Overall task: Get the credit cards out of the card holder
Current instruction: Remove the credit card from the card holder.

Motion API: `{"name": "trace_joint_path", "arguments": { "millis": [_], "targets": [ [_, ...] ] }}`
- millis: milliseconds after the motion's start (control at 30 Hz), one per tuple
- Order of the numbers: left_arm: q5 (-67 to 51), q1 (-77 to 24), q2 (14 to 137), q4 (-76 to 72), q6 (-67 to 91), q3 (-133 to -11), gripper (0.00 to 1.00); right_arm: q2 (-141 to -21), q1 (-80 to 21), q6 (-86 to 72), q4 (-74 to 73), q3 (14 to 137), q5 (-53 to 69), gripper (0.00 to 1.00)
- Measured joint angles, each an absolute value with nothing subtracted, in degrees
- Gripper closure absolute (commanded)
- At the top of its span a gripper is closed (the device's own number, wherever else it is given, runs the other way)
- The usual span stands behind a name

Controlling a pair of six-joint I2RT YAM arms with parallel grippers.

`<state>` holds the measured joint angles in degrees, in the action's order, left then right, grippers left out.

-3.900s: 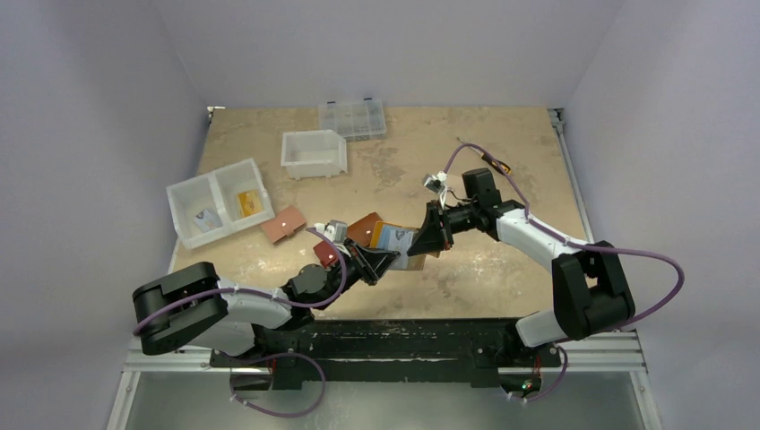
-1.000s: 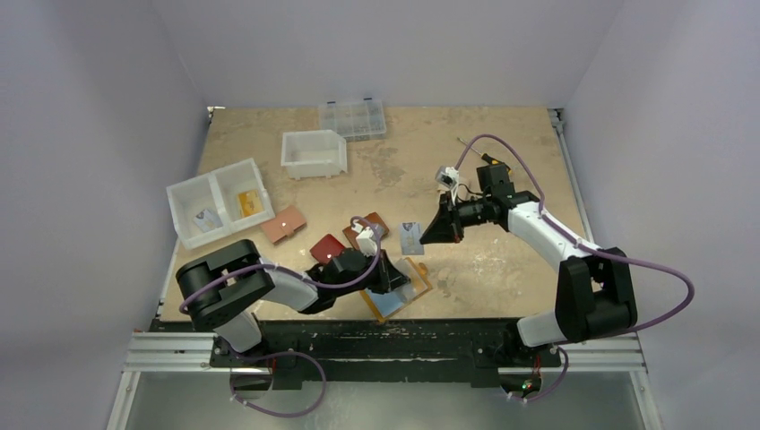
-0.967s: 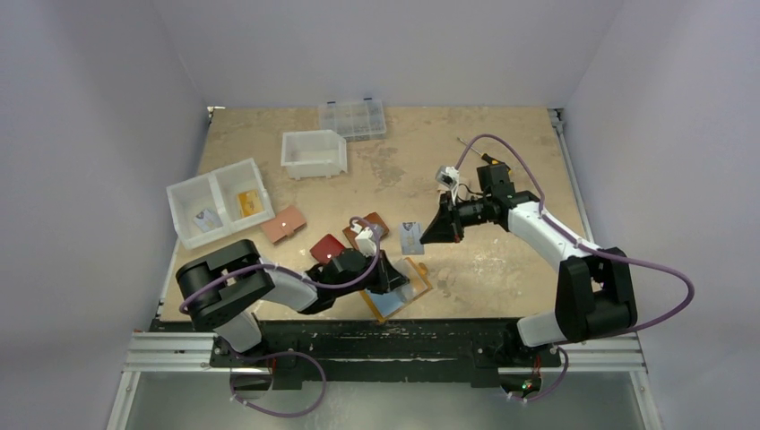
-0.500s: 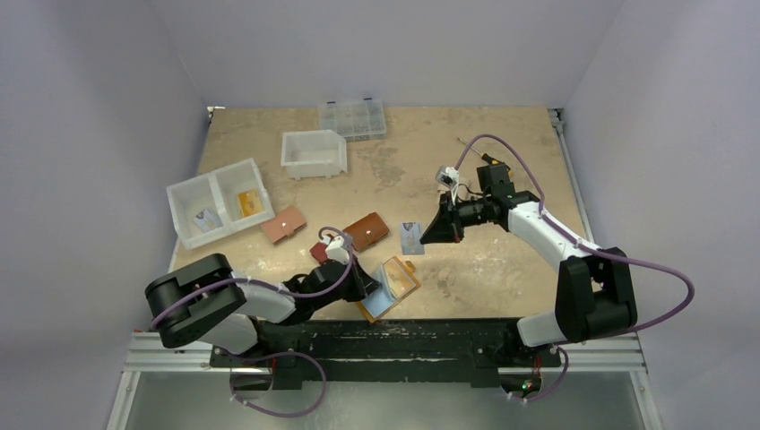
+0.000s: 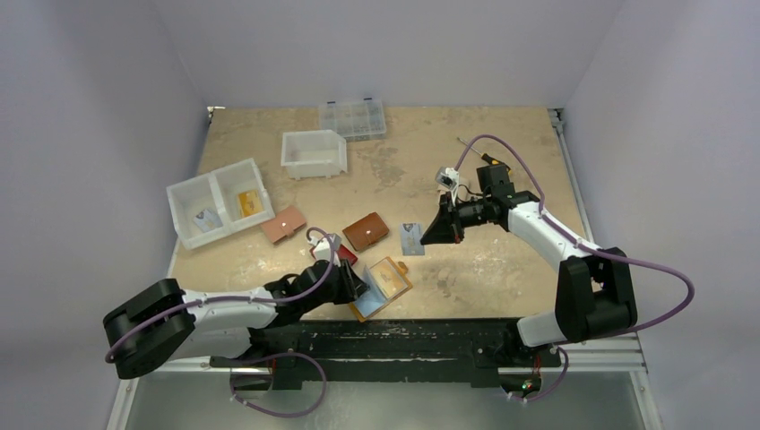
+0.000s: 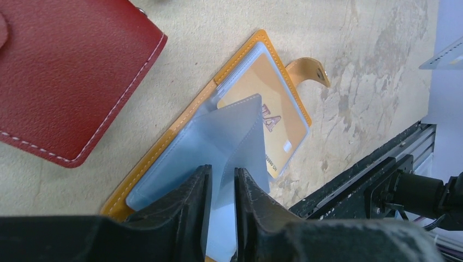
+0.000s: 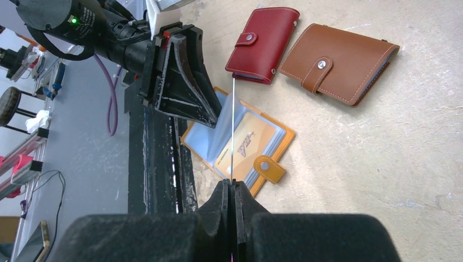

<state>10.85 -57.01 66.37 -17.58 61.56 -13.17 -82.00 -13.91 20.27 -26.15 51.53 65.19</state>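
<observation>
The worktop (image 5: 511, 170) is seen as a worn tan board, blotched with pale and dark patches, most scuffed around the middle. It is closed in on three sides by plain pale lilac-grey walls (image 5: 394, 45). A black rail (image 5: 421, 333) is run along the near edge, where both arm bases are bolted.

The card holder (image 5: 387, 279) (image 6: 164, 146) (image 7: 275, 147) is laid open near that rail, left of centre, with its snap tab (image 6: 308, 68) (image 7: 265, 166) sticking out. One clear sleeve (image 6: 240, 136) of it is seen raised at the left pincer (image 5: 358, 287) (image 6: 220, 176), whose fingers are parted and opening. A yellow-orange card (image 6: 278, 114) (image 7: 248, 139) is seen tucked in a clear pocket of the holder.

The right pincer (image 5: 427, 238) (image 7: 232, 183) is held right of centre, clamped tight on a whitish card (image 5: 411, 238) (image 7: 233, 131), seen edge-on in the right wrist view and apart from the holder.

A dark red wallet (image 5: 346, 255) (image 6: 71, 71) (image 7: 262, 43) is placed just beside the holder, closed. A brown wallet (image 5: 366, 231) (image 7: 338, 60) is placed beyond it, also closed. A pinkish-tan wallet (image 5: 283, 224) is seen further left.

A divided white bin (image 5: 211, 175) is set at the left edge, with one card per compartment: a pale card (image 5: 207, 219) and an orange card (image 5: 251, 202). A plain white bin (image 5: 315, 168) and a clear organiser box (image 5: 352, 118) are set toward the far side.
</observation>
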Motion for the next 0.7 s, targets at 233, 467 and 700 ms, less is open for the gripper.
{"name": "trace_joint_path", "arguments": {
  "millis": [233, 467, 700],
  "targets": [
    [11.0, -57.0, 61.5, -10.6, 63.0, -13.3, 0.62, -82.0, -13.9, 20.7, -26.2, 51.5, 65.2, 1.0],
    [10.9, -57.0, 46.5, 1.1, 62.1, -13.4, 0.43, -82.0, -13.9, 21.5, -26.7, 51.5, 65.3, 1.0],
    [10.5, -57.0, 31.4, 4.3, 60.9, -13.1, 0.09, -82.0, -13.9, 22.2, -27.4, 51.5, 65.5, 1.0]
  ]
}}
